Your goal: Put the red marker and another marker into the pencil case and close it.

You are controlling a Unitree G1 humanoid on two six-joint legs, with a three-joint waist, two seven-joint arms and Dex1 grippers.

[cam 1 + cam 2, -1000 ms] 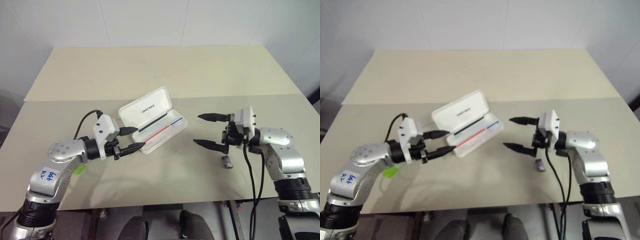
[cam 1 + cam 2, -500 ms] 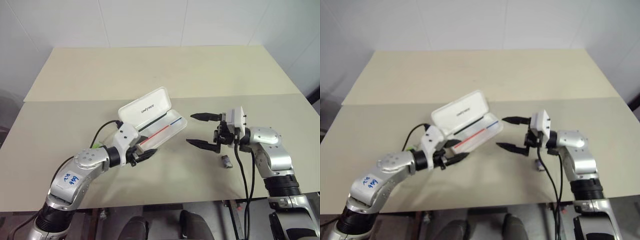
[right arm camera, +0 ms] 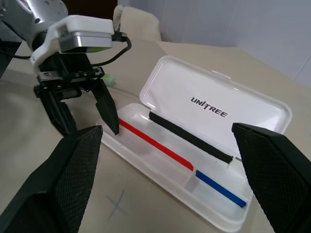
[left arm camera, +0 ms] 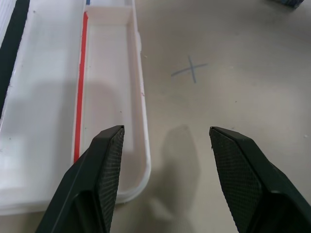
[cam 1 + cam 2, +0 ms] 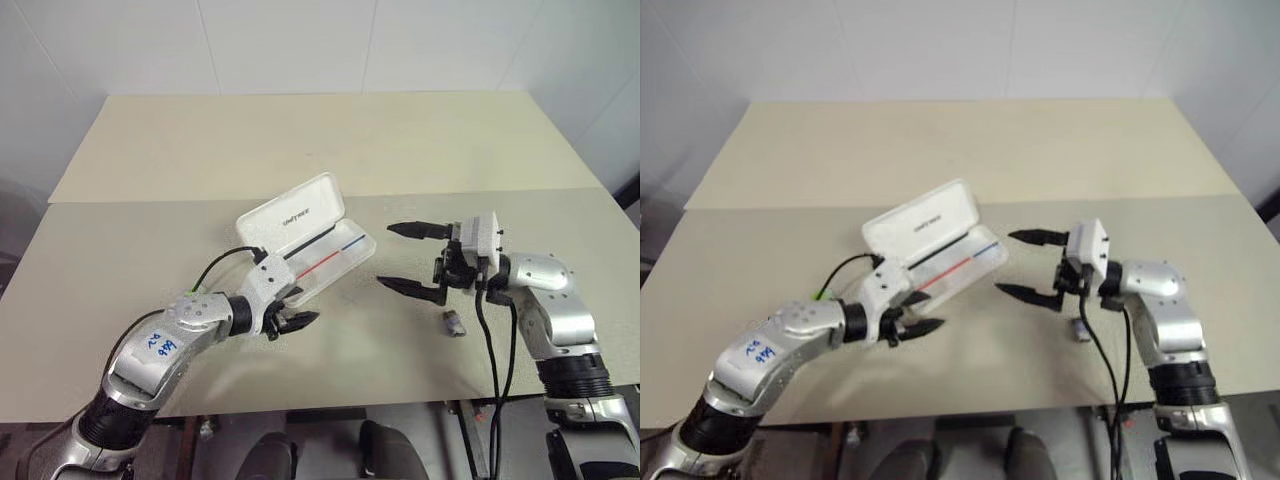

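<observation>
The white pencil case (image 5: 318, 262) lies open at mid-table, its "UNITREE" lid (image 3: 214, 104) tipped back, with red and blue stripes in the tray (image 4: 109, 92). My left gripper (image 5: 300, 310) is open and empty, tilted down at the tray's near-left corner. One finger (image 4: 104, 170) hangs over the tray, the other over bare table. My right gripper (image 5: 386, 256) is wide open and empty, level, just right of the case and pointing at it. A sliver of light green (image 5: 191, 293), which may be the other marker, shows behind my left forearm. The red marker is out of view.
A small stubby dark grey object (image 5: 454, 323) lies on the table under my right wrist. A pen-drawn cross (image 4: 190, 70) marks the table just right of the tray. A seam (image 5: 120, 200) crosses the table behind the case. The front edge (image 5: 330, 410) is close.
My left arm has swung down and to the right. Its gripper has tipped downward and come to the tray's near corner. The right gripper has stayed about where it was.
</observation>
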